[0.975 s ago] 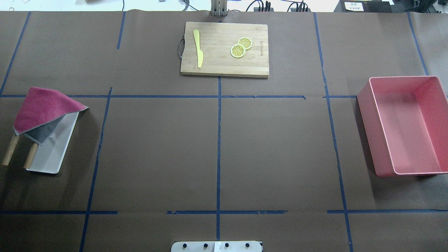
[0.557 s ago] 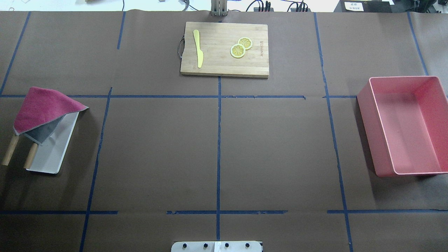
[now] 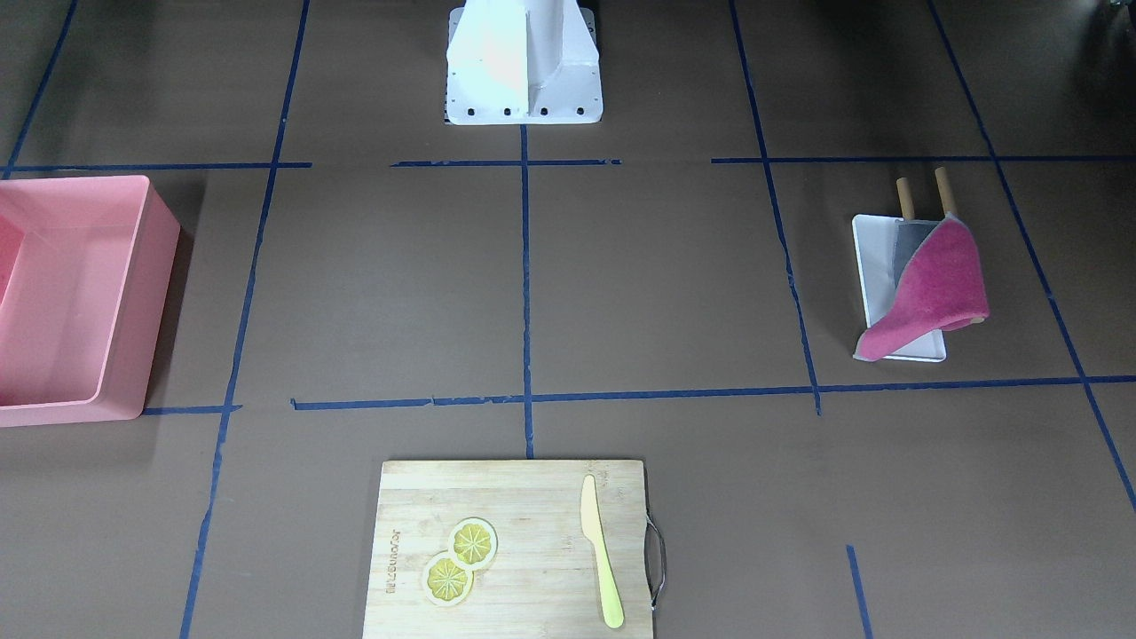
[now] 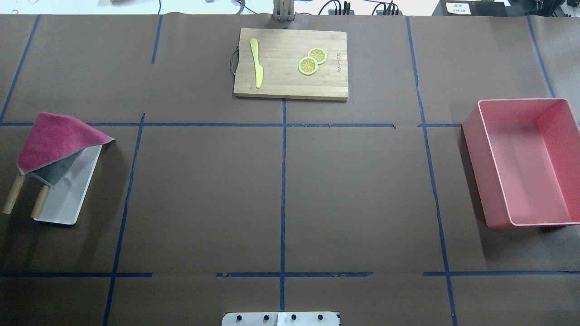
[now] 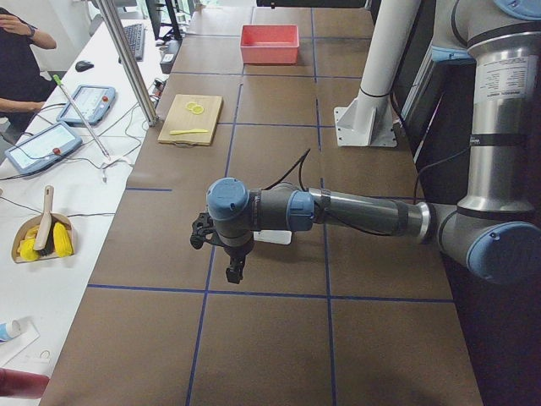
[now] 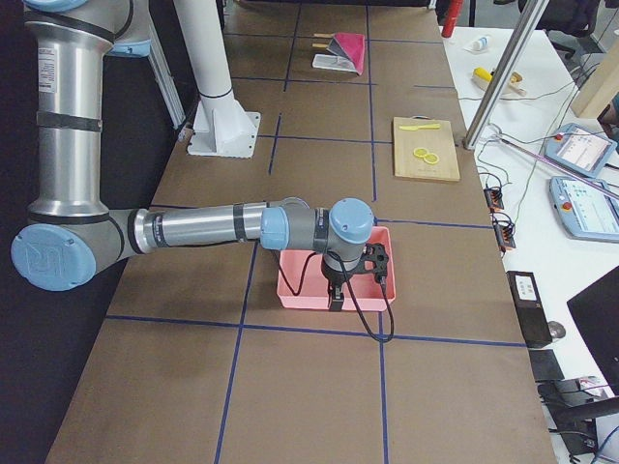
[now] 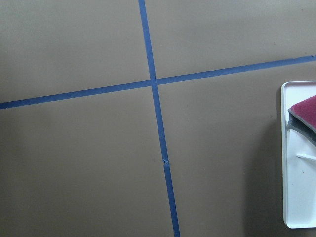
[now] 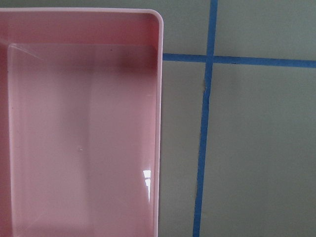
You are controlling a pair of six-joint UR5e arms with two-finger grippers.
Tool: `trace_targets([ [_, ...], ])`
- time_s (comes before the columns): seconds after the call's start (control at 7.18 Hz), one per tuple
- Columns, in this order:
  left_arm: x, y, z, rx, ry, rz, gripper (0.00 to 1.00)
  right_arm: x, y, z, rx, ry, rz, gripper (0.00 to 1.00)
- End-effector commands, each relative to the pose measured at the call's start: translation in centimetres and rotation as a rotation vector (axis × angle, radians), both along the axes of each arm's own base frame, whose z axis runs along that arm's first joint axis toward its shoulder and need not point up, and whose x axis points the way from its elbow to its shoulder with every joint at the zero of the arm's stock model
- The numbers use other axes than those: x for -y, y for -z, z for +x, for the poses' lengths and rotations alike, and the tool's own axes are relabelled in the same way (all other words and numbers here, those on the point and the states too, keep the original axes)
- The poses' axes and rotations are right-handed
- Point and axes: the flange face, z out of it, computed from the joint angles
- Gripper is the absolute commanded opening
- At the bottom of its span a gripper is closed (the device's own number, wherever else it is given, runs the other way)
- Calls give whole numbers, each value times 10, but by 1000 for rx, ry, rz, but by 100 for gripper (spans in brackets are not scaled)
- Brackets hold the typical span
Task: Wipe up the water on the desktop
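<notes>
On the front-facing camera you see the desktop (image 3: 674,284) as a flat, matte dark-brown sheet that fills the frame, ruled into rectangles by thin blue tape. It carries a pink bin (image 3: 62,293), a bamboo cutting board (image 3: 532,550) and a white tray (image 3: 874,266) draped with a magenta cloth (image 3: 936,284). Overhead, its surface looks even and dull, with the tape lines broken in places. In the side views the left gripper (image 5: 234,275) hangs over it by the tray and the right gripper (image 6: 336,302) over the bin; you cannot tell how either's jaws stand, and both wrist cameras look straight down on tape crossings.
</notes>
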Motion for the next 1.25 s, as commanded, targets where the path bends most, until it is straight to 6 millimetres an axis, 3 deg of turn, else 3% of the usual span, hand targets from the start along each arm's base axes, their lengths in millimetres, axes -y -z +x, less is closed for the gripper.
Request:
trace_targets([
  [0.0, 5, 28, 20, -21, -19, 53, 100, -2, 1, 0, 4, -1, -1, 100],
  [0.28, 17, 68, 100, -39, 19, -33, 99, -2, -1, -2, 25, 0, -8, 100],
  [0.42, 17, 68, 129, -49, 3, -32, 98, -2, 1, -2, 27, 2, -4, 100],
  [0.56, 16, 78, 175, -52, -39, -62, 98, -1, 3, -2, 27, 2, -1, 100],
  [1.11, 16, 83, 208, -49, -67, -95, 88, -1, 1, -3, 28, 3, -4, 100],
])
